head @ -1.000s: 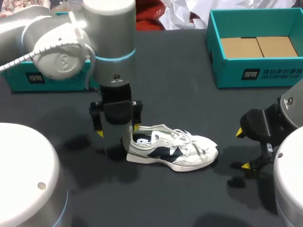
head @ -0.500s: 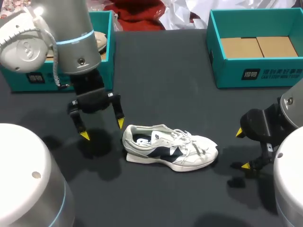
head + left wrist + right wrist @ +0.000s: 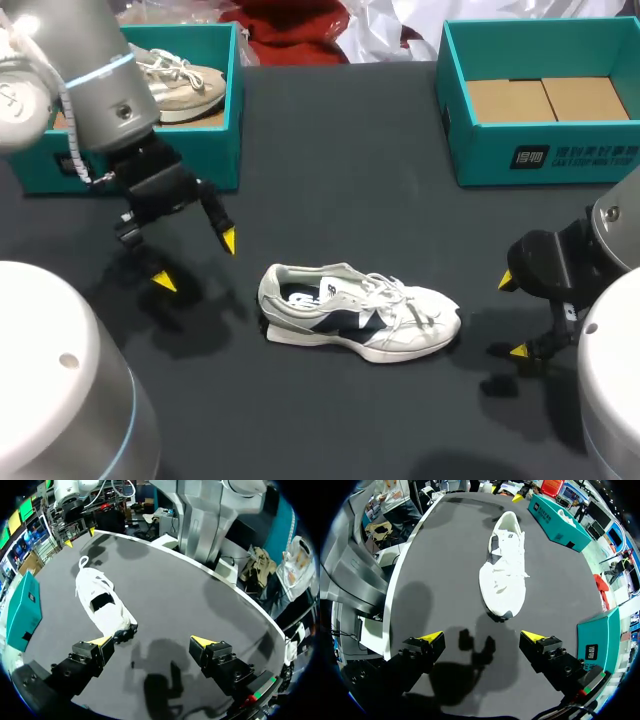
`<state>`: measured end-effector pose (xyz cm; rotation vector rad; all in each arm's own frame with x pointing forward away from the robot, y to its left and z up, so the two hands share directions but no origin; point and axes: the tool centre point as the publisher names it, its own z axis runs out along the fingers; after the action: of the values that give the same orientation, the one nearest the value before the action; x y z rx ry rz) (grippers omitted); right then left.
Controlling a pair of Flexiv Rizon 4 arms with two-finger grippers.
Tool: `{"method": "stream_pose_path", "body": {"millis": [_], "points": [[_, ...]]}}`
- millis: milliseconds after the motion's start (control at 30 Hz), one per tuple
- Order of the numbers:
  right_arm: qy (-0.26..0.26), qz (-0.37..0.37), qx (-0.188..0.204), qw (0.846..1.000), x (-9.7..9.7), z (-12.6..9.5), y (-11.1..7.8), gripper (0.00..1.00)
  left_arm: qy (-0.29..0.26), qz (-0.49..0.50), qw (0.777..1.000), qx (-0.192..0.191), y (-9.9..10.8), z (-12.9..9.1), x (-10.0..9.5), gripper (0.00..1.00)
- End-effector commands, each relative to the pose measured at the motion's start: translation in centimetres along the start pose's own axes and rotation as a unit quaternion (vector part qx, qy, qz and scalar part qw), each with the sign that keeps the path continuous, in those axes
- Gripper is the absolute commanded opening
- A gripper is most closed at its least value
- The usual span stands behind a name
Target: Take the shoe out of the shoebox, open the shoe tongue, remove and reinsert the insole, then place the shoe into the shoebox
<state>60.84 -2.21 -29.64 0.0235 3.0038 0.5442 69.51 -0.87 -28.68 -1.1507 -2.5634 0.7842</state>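
A white sneaker with dark blue side panels (image 3: 360, 315) lies on its sole on the black table, toe to the right. In the left wrist view the sneaker (image 3: 102, 607) lies ahead of my fingers, heel nearest. My left gripper (image 3: 196, 261) hangs open and empty to the left of the heel, clear of it. My right gripper (image 3: 512, 315) stands open and empty just right of the toe. In the right wrist view the sneaker (image 3: 507, 570) lies ahead of that gripper (image 3: 482, 637), toe nearest. The teal shoebox (image 3: 545, 150) at the back right holds only brown card.
A second teal box (image 3: 215, 160) at the back left holds a beige shoe (image 3: 185, 75). My left arm hangs in front of this box. Bare black table lies between the two boxes and in front of the sneaker.
My left gripper has pulled away from the sneaker's heel, moving left and back toward the left box. The sneaker and the right arm have not moved.
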Motion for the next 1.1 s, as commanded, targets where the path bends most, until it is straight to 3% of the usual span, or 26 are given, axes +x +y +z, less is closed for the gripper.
{"method": "stream_pose_path", "body": {"millis": [33, 267, 433, 567, 1000, 1100], "points": [[-0.002, 0.0, 0.001, 1.0, 0.2, 0.0, 0.0, 1.0, -0.095, -0.07, 0.992, 0.036, 0.4, -0.1, 1.2, 1.0], [-0.002, 0.0, 0.001, 1.0, 0.2, 0.0, 0.0, 1.0, -0.107, -0.071, 0.991, 0.036, 0.5, 0.3, 1.4, 1.0], [-0.002, 0.0, 0.001, 1.0, 0.2, 0.0, 0.0, 1.0, -0.164, -0.118, 0.974, 0.101, 2.4, 3.4, 2.8, 1.0], [-0.002, 0.0, 0.001, 1.0, 0.2, 0.0, 0.0, 1.0, -0.194, -0.166, 0.952, 0.172, 3.4, 4.0, 3.3, 1.0], [-0.002, 0.0, 0.001, 1.0, 0.2, 0.0, 0.0, 1.0, -0.184, -0.182, 0.952, 0.162, 3.7, 3.6, 3.2, 1.0], [-0.002, 0.0, 0.001, 1.0, 0.2, 0.0, 0.0, 1.0, -0.197, -0.2, 0.941, 0.19, 4.0, 4.6, 3.1, 1.0]]}}
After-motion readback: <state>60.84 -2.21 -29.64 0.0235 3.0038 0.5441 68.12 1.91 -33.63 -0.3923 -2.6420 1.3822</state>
